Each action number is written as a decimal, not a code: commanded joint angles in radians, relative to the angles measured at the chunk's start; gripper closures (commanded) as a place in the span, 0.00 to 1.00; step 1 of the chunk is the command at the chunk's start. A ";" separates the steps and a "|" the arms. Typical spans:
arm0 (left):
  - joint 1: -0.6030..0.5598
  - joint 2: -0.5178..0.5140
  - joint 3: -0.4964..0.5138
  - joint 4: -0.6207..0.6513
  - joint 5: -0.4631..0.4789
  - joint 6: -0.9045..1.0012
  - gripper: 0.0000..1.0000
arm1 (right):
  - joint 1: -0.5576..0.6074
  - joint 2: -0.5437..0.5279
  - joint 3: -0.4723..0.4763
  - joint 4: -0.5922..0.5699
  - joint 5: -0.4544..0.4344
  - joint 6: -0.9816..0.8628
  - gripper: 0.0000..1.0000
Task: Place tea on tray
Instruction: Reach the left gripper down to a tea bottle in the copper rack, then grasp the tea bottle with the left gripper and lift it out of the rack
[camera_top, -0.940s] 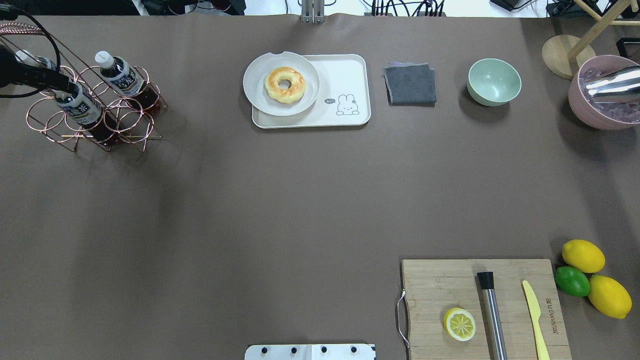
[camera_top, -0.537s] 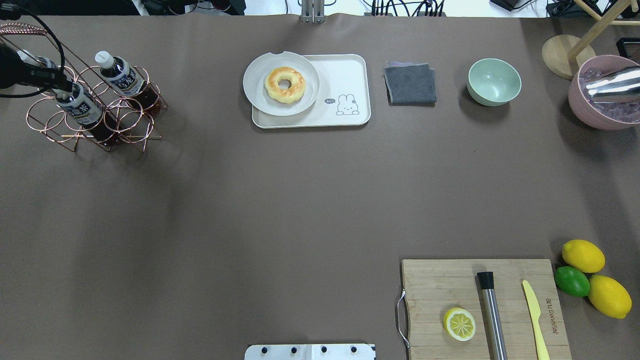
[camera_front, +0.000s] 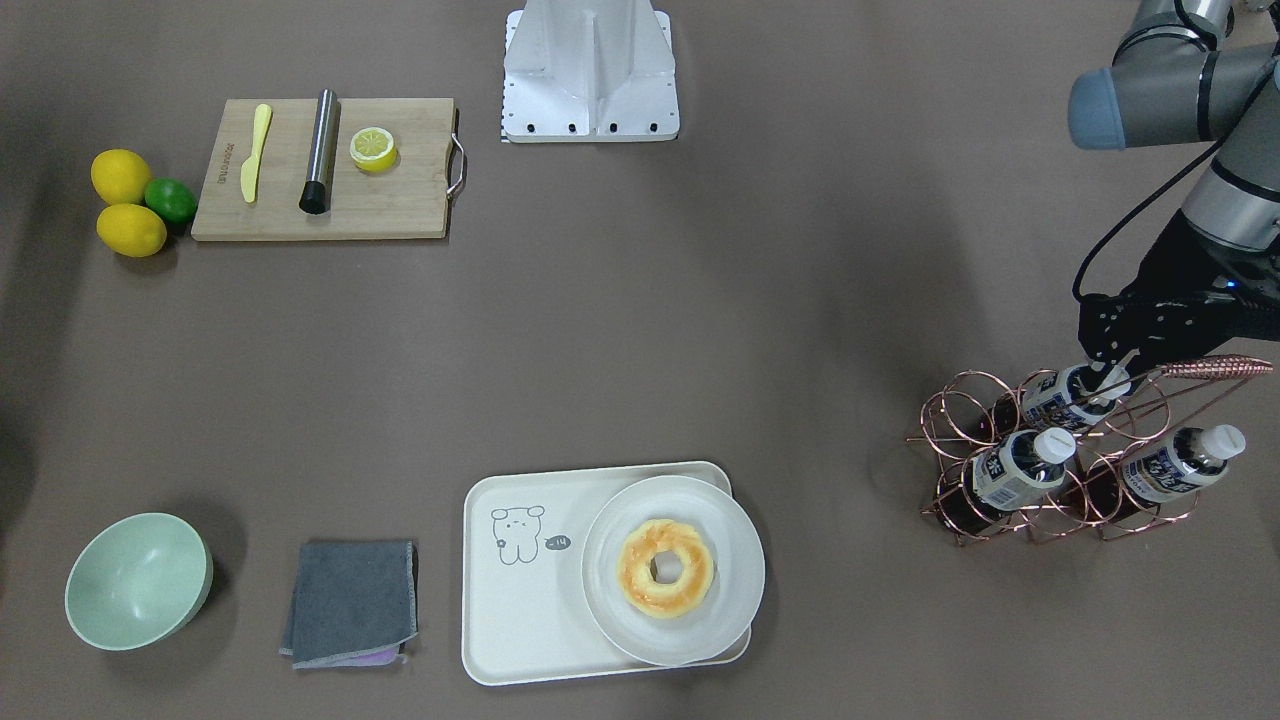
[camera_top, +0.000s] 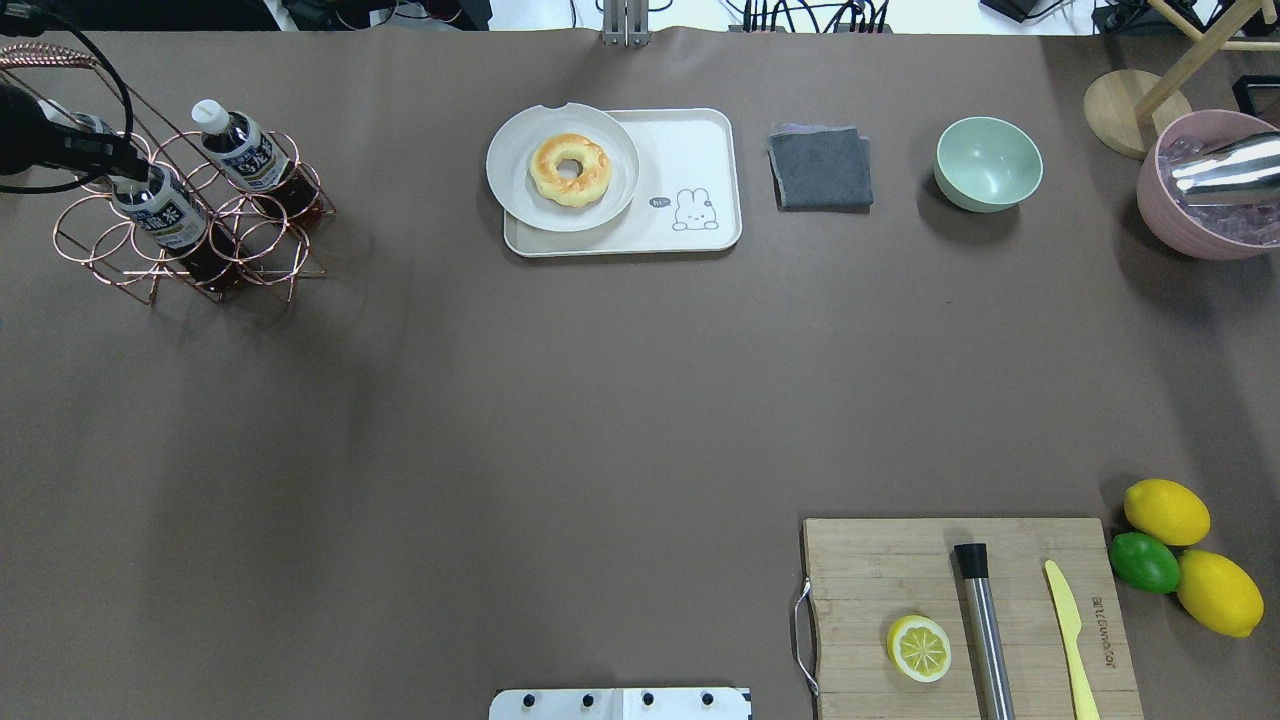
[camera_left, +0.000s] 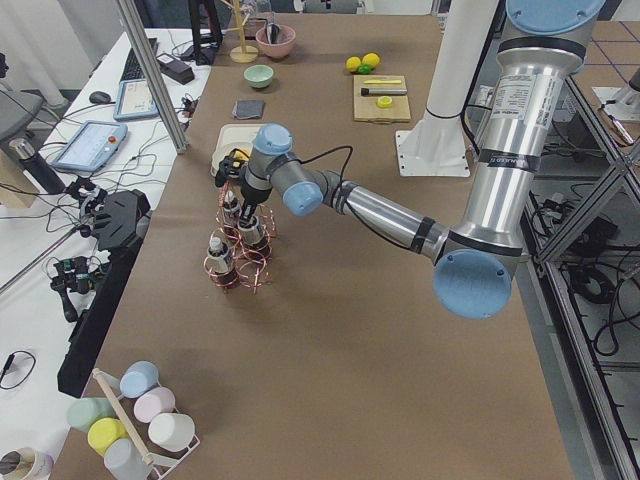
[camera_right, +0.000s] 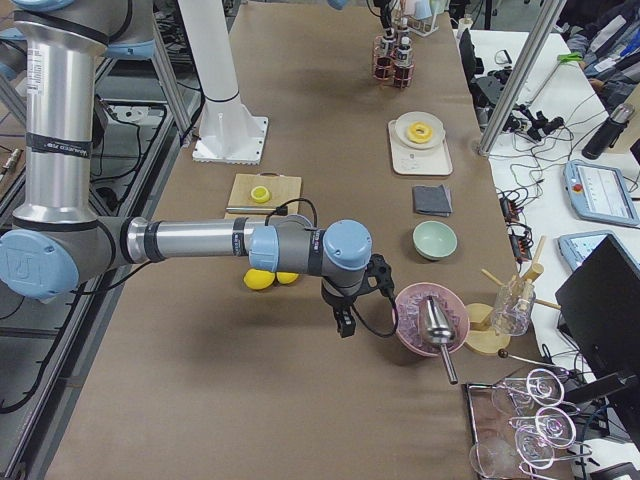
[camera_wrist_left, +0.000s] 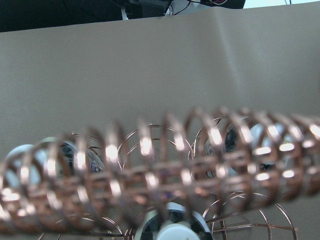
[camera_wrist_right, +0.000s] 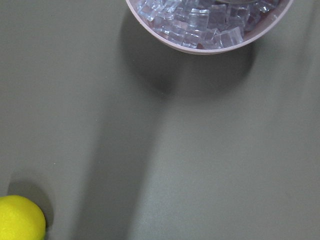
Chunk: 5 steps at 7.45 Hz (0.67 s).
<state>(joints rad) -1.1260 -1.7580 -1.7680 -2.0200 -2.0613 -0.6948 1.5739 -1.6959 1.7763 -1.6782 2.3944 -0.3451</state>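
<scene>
Three tea bottles stand tilted in a copper wire rack (camera_front: 1215, 366) at the table's far left. My left gripper (camera_top: 128, 168) is shut on the neck of the nearest tea bottle (camera_top: 165, 212), whose white cap shows between the fingers; the gripper also shows in the front view (camera_front: 1108, 372). The other two bottles (camera_top: 245, 150) (camera_front: 1175, 462) stand free. The cream tray (camera_top: 690, 140) with the grey drawing lies at the far middle. My right gripper (camera_right: 345, 322) shows in the right side view, over the table; it is open.
A white plate (camera_top: 510, 185) with a donut (camera_top: 570, 168) overlaps the tray's left half. A grey cloth (camera_top: 820, 167), a green bowl (camera_top: 988, 162) and a pink bowl of ice (camera_top: 1200, 235) lie to the right. A cutting board (camera_top: 900, 570) and lemons (camera_top: 1165, 510) sit near right.
My left gripper has closed on the bottle's neck. The held bottle has shifted slightly in the rack.
</scene>
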 joint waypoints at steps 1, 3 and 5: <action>-0.017 -0.009 -0.156 0.189 -0.005 0.046 1.00 | 0.000 -0.002 0.000 0.000 0.000 0.002 0.00; -0.108 -0.024 -0.262 0.370 -0.006 0.186 1.00 | 0.000 -0.002 -0.002 0.000 0.002 0.002 0.00; -0.149 -0.107 -0.341 0.565 -0.048 0.216 1.00 | 0.000 -0.004 -0.002 0.000 0.002 0.003 0.00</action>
<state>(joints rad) -1.2370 -1.7982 -2.0380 -1.6226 -2.0769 -0.5126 1.5739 -1.6987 1.7750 -1.6787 2.3957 -0.3435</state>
